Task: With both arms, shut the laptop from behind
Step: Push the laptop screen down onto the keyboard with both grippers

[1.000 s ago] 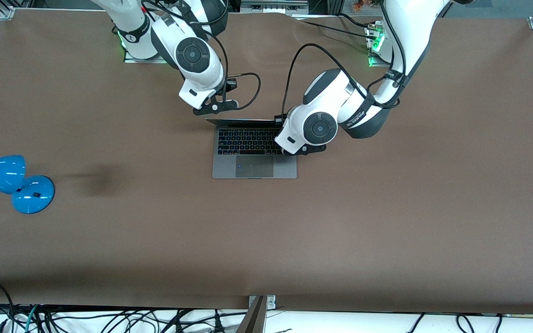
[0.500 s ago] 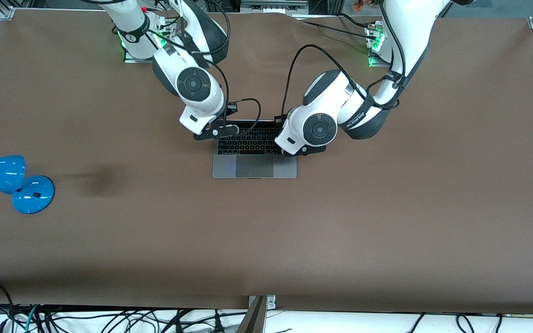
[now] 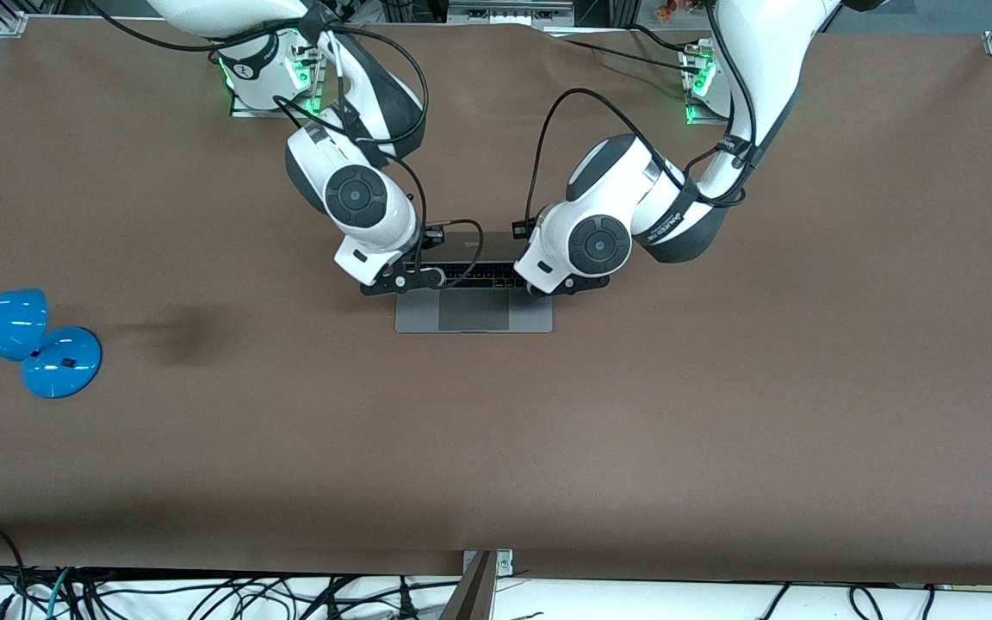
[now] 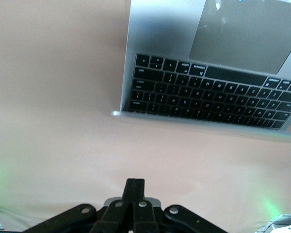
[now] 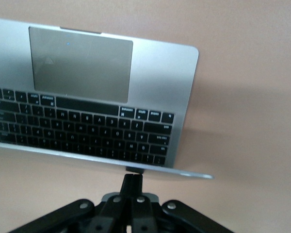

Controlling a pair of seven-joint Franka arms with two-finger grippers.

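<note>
The silver-grey laptop [image 3: 417, 313] lies mid-table with its lid [image 3: 496, 248] tipped far forward over the black keyboard [image 4: 208, 97]. Only the front key rows and the trackpad [image 3: 474, 310] still show from the front. My right gripper [image 3: 402, 280] is shut, and in the right wrist view its fingertips [image 5: 132, 180] touch the lid's top edge [image 5: 136, 169] near one corner. My left gripper [image 3: 568, 283] is shut too, at the lid's corner toward the left arm's end. In the left wrist view its fingertips [image 4: 134, 184] sit below the lid's edge [image 4: 194, 121]; contact there is not visible.
A blue desk lamp [image 3: 27, 340] stands near the table's edge at the right arm's end. Black cables loop from both wrists above the laptop's lid. A tangle of cables [image 3: 203, 594] hangs off the table's front edge.
The right hand has come toward the front camera; the left one has barely moved. The lid has swung from nearly upright down over most of the keyboard. Both grippers stayed shut.
</note>
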